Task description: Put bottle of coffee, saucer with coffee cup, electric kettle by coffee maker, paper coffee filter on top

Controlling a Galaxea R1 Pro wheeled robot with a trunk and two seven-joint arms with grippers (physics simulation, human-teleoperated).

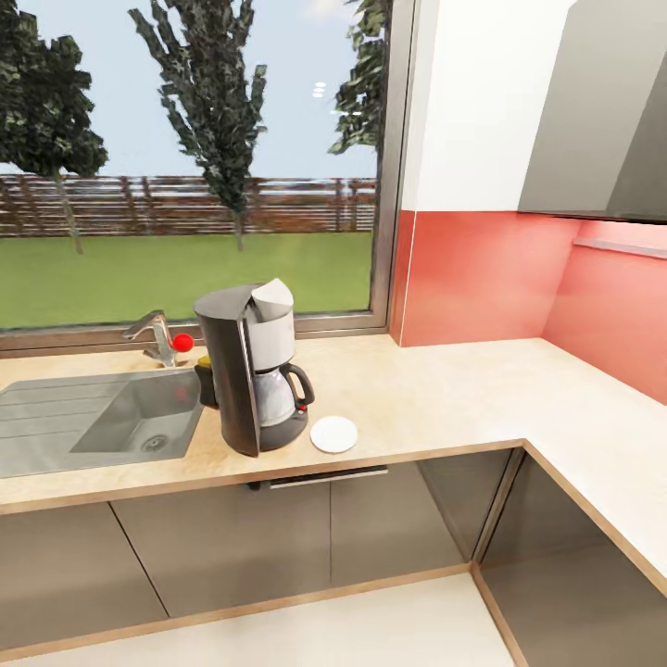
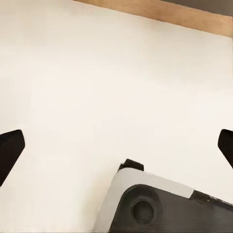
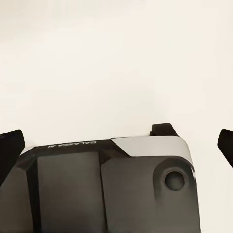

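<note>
you're facing the kitchen tabletop point(image 1: 445, 389) under the window. the coffee maker point(image 1: 252, 366) stands upright on it just right of the sink point(image 1: 93, 421), with a white paper coffee filter point(image 1: 270, 296) on its top. the saucer point(image 1: 333, 434) lies flat just beside its base, near the front edge. the bottle of coffee point(image 1: 205, 378) peeks out behind the machine. your left claw point(image 2: 116, 145) and right claw point(image 3: 116, 145) both hang spread wide over pale floor, gripping nothing.

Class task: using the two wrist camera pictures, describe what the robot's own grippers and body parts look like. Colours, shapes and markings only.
Both wrist views show black, tapered fingertips at the frame edges. Between them sits the robot's base: dark grey panels, light grey rounded trim, a round recessed socket and small mirrored lettering.
</note>
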